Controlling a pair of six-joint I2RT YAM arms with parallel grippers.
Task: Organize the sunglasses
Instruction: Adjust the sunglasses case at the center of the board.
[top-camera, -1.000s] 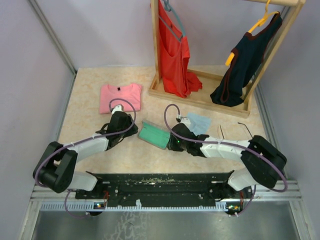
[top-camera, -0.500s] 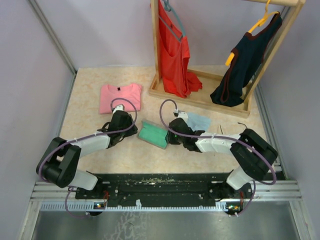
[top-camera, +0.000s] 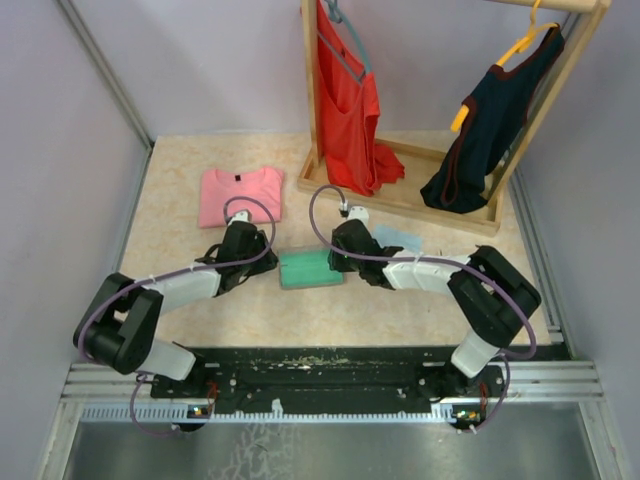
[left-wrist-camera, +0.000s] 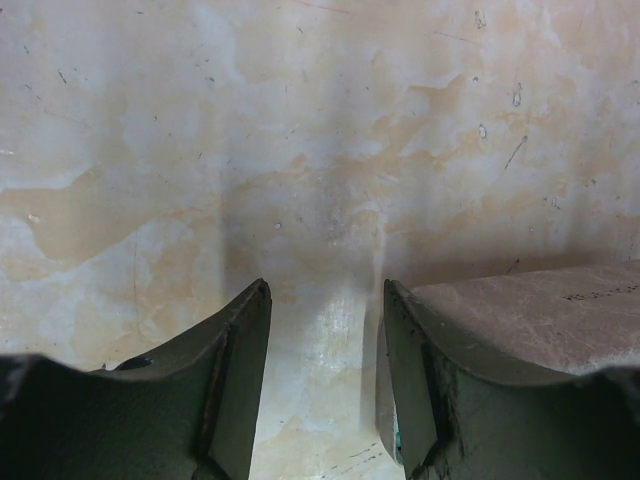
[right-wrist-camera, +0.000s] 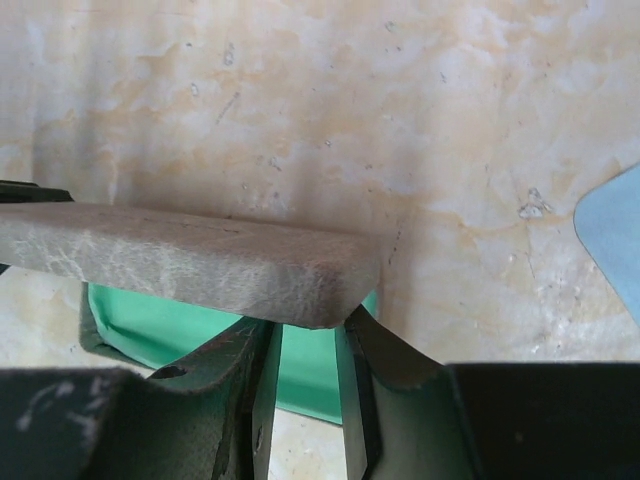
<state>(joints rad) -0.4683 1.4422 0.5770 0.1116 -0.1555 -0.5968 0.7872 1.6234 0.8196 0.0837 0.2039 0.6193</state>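
Observation:
The grey case (top-camera: 310, 268) lies open on the table between my two grippers, its green lining facing up. My left gripper (top-camera: 266, 262) is at the case's left end. In the left wrist view it (left-wrist-camera: 325, 295) is open with bare table between its jaws, and the grey lid (left-wrist-camera: 540, 315) is against its right finger. My right gripper (top-camera: 338, 257) is at the case's right end. In the right wrist view its jaws (right-wrist-camera: 310, 325) stand a little apart, tips hidden under the grey lid (right-wrist-camera: 180, 255), with green lining (right-wrist-camera: 150, 325) behind. I cannot make out the sunglasses.
A light blue cloth (top-camera: 402, 240) lies just right of my right gripper and shows in the right wrist view (right-wrist-camera: 615, 240). A folded pink shirt (top-camera: 240, 195) lies at the back left. A wooden rack (top-camera: 400, 195) with a red top (top-camera: 345, 110) and a dark top (top-camera: 485, 140) stands behind.
My right gripper has moved farther back, at the case's right end. The case has turned from slanted to level with the table's front edge. The left arm has barely moved.

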